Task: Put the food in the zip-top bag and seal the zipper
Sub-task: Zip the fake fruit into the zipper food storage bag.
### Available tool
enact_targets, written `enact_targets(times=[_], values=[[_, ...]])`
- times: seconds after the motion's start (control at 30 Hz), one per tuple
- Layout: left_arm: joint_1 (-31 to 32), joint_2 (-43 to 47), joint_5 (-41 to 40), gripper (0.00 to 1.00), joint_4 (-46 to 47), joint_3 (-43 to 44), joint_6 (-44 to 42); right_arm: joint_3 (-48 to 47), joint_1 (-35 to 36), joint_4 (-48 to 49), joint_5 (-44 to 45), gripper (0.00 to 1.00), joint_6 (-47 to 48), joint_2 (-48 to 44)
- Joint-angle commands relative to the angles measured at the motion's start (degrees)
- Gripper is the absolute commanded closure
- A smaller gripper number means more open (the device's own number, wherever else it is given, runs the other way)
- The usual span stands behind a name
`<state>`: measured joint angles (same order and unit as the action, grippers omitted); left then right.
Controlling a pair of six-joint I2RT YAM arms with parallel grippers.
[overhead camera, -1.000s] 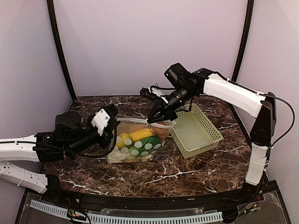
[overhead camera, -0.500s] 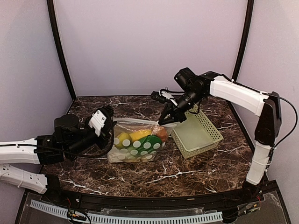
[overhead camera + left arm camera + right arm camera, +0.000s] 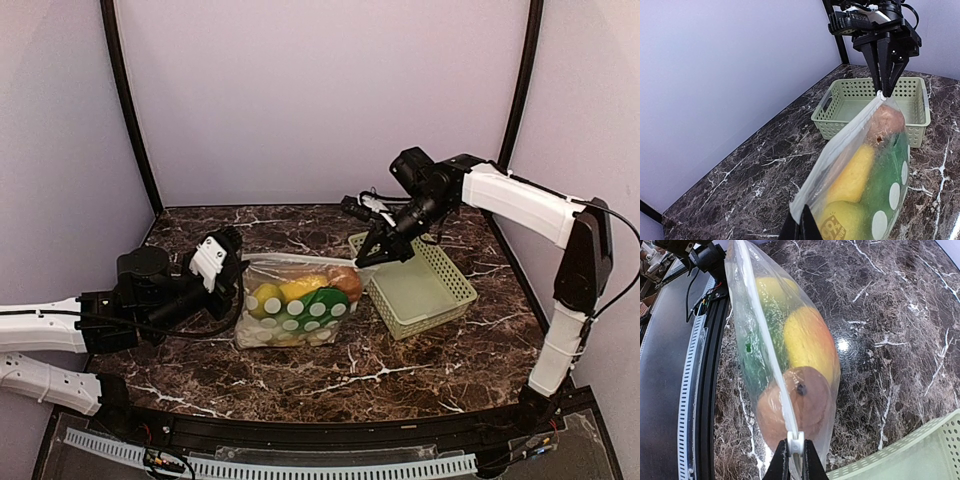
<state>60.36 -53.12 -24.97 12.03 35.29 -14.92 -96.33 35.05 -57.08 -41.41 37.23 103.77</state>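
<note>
I am looking at the zip-top bag (image 3: 295,312) hanging by its zipper edge above the marble tabletop (image 3: 400,372). Its long axis is running left to right across my overhead view, and the zipper (image 3: 762,335) edge is facing up and toward the back wall. The left gripper (image 3: 801,227) is pinching the left end of that thin whitish strip, jaws shut on it. The right gripper (image 3: 792,456) is clamping the small white tab (image 3: 794,443) at the zipper's right end, jaws closed to a narrow slit, just beside the left rim of the light green slotted basket (image 3: 455,280). The strip is stretching straight between the two grippers. The pouch is clear, soft plastic printed with white dots, and it is bulging around the food (image 3: 300,292): smooth yellow pieces, one blushing orange, a brown rounded one and something green.
</note>
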Motion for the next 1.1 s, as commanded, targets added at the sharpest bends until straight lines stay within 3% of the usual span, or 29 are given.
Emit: enact_targets(times=[0.0, 0.5, 0.63, 0.77, 1.0, 1.07], values=[[-1.1, 1.5, -3.0, 0.99, 1.8, -0.7, 0.6, 1.8, -3.1, -3.4, 4.8, 1.00, 0.8, -2.4], [-1.7, -1.6, -1.7, 0.99, 4.9, -1.2, 2.3, 1.2, -5.0, -4.0, 3.8, 1.00, 1.6, -1.5], [-5.1, -4.2, -1.1, 0.99, 7.2, -0.3, 3.9, -1.8, -5.0, -4.2, 5.4, 1.00, 2.4, -0.2], [-10.9, -7.9, 2.4, 0.99, 9.0, 2.2, 6.3, -10.6, -5.0, -4.1, 5.4, 1.00, 1.6, 3.9], [-25.4, -16.0, 10.4, 0.99, 12.7, 7.9, 14.1, -34.8, -4.6, -4.2, 6.5, 1.00, -1.2, 17.3], [-27.6, -17.2, 13.4, 0.99, 13.9, 8.5, 14.6, -36.9, -4.6, -3.5, 6.0, 1.00, -1.9, 18.6]])
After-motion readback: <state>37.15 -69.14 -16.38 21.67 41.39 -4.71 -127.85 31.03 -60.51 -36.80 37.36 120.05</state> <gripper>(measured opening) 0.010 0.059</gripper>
